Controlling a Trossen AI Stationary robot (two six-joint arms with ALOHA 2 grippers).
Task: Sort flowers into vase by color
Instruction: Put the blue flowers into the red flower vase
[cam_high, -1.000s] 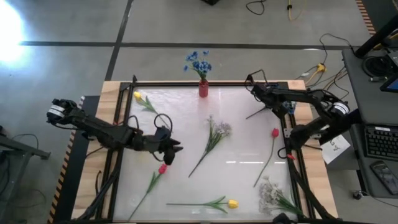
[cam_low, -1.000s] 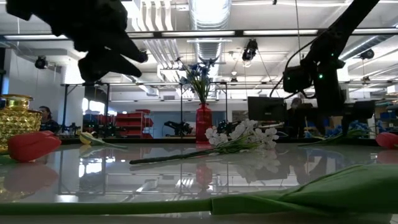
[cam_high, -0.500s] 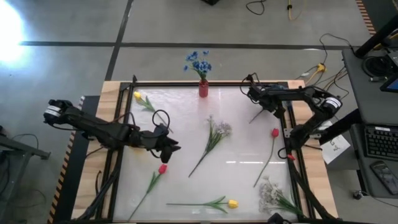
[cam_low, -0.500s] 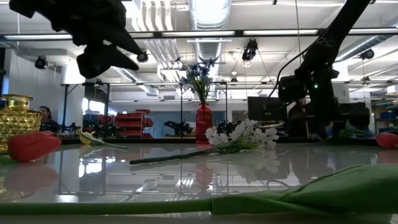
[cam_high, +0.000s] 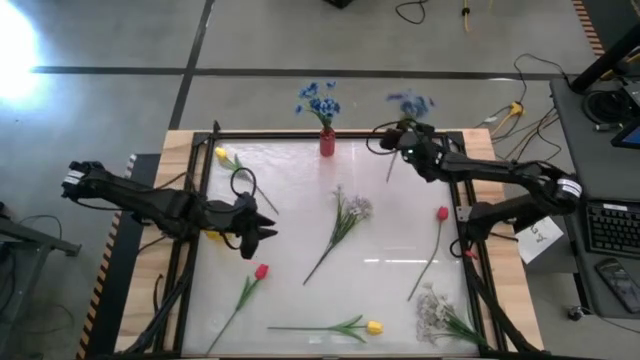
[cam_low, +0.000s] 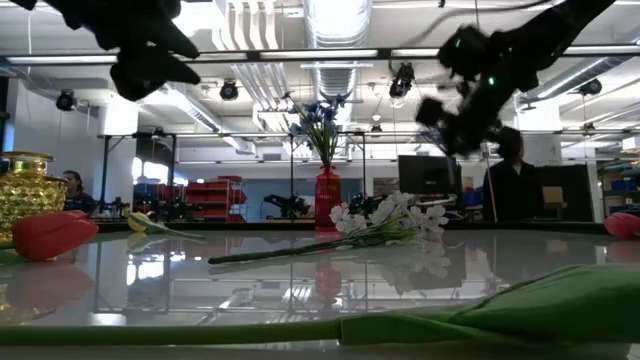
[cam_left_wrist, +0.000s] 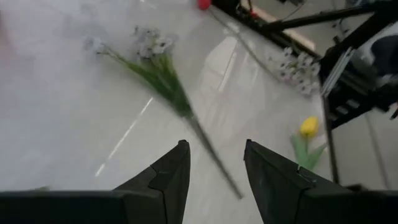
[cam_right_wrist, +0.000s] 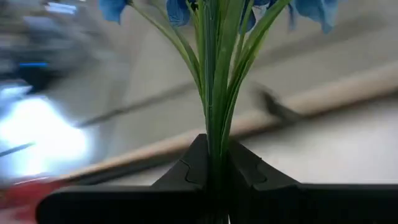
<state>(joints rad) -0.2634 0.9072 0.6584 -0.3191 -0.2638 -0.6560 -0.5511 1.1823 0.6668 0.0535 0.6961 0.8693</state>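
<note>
My right gripper (cam_high: 403, 138) is over the table's far right part, shut on a blue flower (cam_high: 410, 101) whose blossoms (cam_right_wrist: 177, 9) are blurred by movement. To its left a red vase (cam_high: 327, 143) stands at the far edge and holds blue flowers (cam_high: 318, 100). My left gripper (cam_high: 262, 232) hovers open over the table's left half, above a red tulip (cam_high: 262, 271). A white spray (cam_high: 350, 210) lies at the centre, and its blooms (cam_left_wrist: 149, 45) show in the left wrist view. On the glass lie yellow tulips (cam_high: 222, 154) (cam_high: 374, 326), another red tulip (cam_high: 441, 213) and a second white spray (cam_high: 435, 305). My right gripper pinches the blue flower's bundled green stems (cam_right_wrist: 214, 146) between its two fingers, below the blossoms. The blossoms stand out beyond the fingertips, past the table's far edge. The stem's lower end (cam_high: 388, 177) trails back over the glass, and the flower is lifted clear.
A gold vase (cam_low: 28, 192) shows at the left in the low view. A black frame (cam_high: 190, 200) borders the glass top. A desk with a keyboard (cam_high: 610, 228) stands to the table's right. A person (cam_low: 512, 180) is in the room behind.
My right gripper has shut on the blue flower at the far right and risen with it, moving toward the red vase. The flower has lifted off the glass, and its blossoms have swung out past the far edge. My left gripper has risen and drifted slightly toward the left edge.
</note>
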